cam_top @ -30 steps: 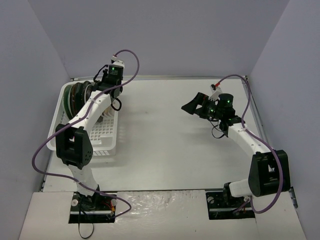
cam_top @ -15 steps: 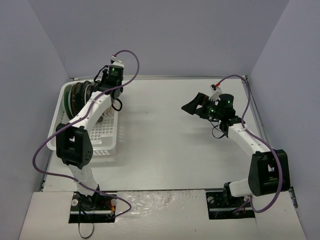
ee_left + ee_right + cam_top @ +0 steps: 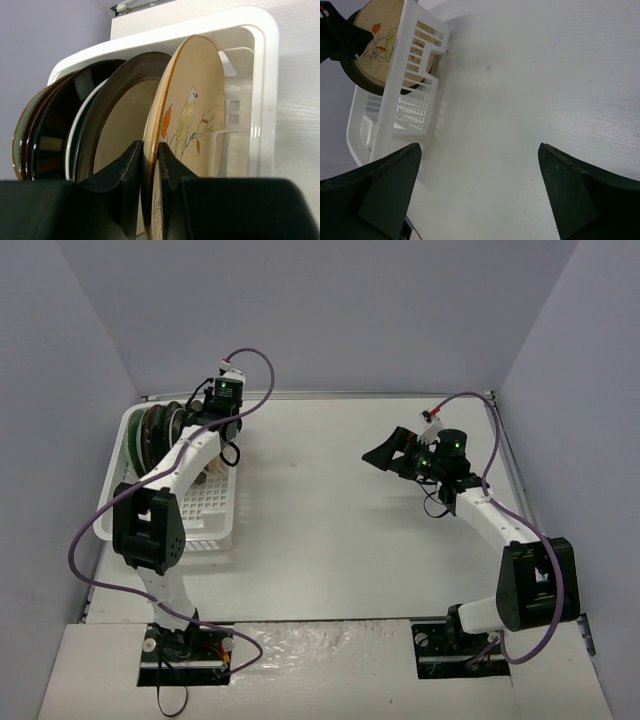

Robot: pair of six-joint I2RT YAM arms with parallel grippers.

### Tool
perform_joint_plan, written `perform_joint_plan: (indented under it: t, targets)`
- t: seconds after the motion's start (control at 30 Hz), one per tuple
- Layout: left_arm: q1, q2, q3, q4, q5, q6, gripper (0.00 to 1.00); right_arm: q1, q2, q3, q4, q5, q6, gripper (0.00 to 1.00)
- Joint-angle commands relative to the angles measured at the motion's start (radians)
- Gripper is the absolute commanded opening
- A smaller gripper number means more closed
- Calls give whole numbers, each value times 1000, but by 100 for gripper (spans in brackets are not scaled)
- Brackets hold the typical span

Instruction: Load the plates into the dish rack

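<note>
White table (image 3: 330,530), one dish rack (image 3: 265,75) at far left — at least six plates (image 3: 122,125) on edge inside. Left gripper (image 3: 148,155) clenched on the tan bird plate (image 3: 192,115) rim; right gripper (image 3: 479,150) released, empty — well apart from the rack.

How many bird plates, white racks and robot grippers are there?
bird plate: 1
white rack: 1
grippers: 2, the left gripper and the right gripper
Total: 4

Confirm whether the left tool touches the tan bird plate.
Touching. The left wrist view shows the left tool pinching the tan bird plate, a finger on each face.
</note>
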Motion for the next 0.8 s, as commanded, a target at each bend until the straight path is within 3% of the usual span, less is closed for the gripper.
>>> perform_joint_plan:
  t: [0.0,0.13,0.33,0.77]
  targets:
    - [15,-62,19,97,-52,-20,0,-9,-10,3,93,-34,9,100]
    - [20,-73,-1,95,-61,-29,8,-9,-27,11,78,-22,-4,100]
    - [22,-109,-34,94,-53,-46,30,-10,-48,23,50,-7,-21,100]
    - [18,-246,-61,88,77,-110,58,-9,-105,37,15,-8,-35,100]
